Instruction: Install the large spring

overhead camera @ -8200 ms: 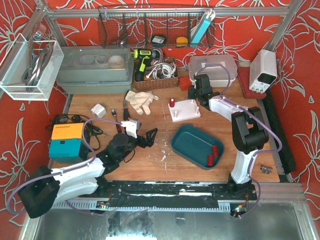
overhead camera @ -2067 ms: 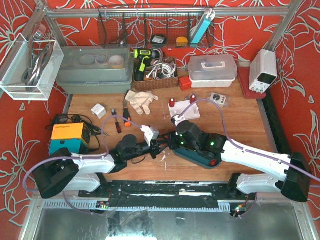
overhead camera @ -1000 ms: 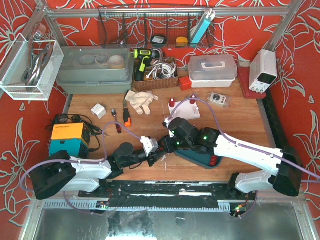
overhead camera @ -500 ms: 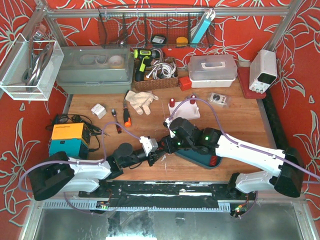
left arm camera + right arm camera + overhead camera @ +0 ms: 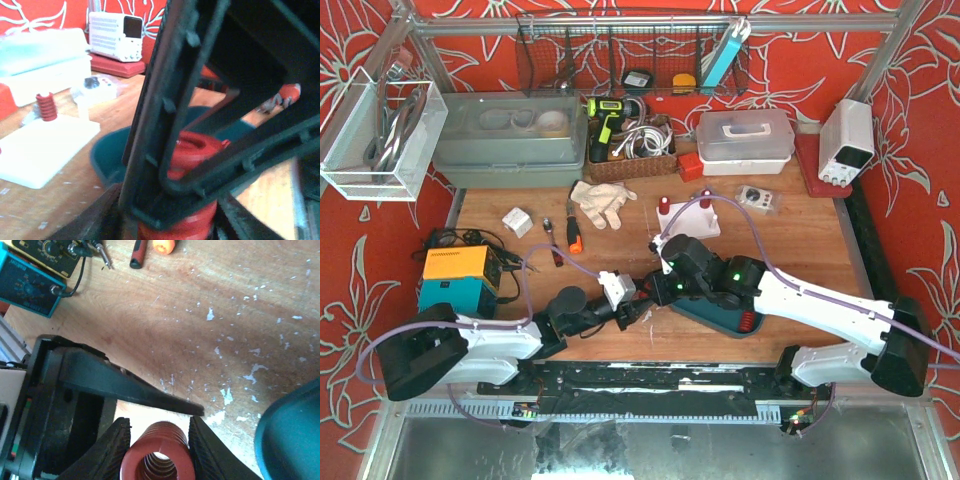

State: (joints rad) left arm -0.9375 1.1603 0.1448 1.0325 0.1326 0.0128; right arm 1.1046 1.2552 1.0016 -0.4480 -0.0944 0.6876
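The right fingers point(image 5: 205, 450) clasp the large spring point(image 5: 160, 432); the left fingers point(image 5: 125, 385) are apparently letting go of it.

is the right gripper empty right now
No, a red spring sits between the right gripper's fingers in the right wrist view.

White-shelled left arm point(image 5: 495, 338) and right arm point(image 5: 815, 298) with black joints, trailing lilac cables point(image 5: 707, 198).

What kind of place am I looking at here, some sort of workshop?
Most likely a small electronics workbench set up for robot trials: a soldering station, a cordless drill and a bench power supply sit around the wooden table.
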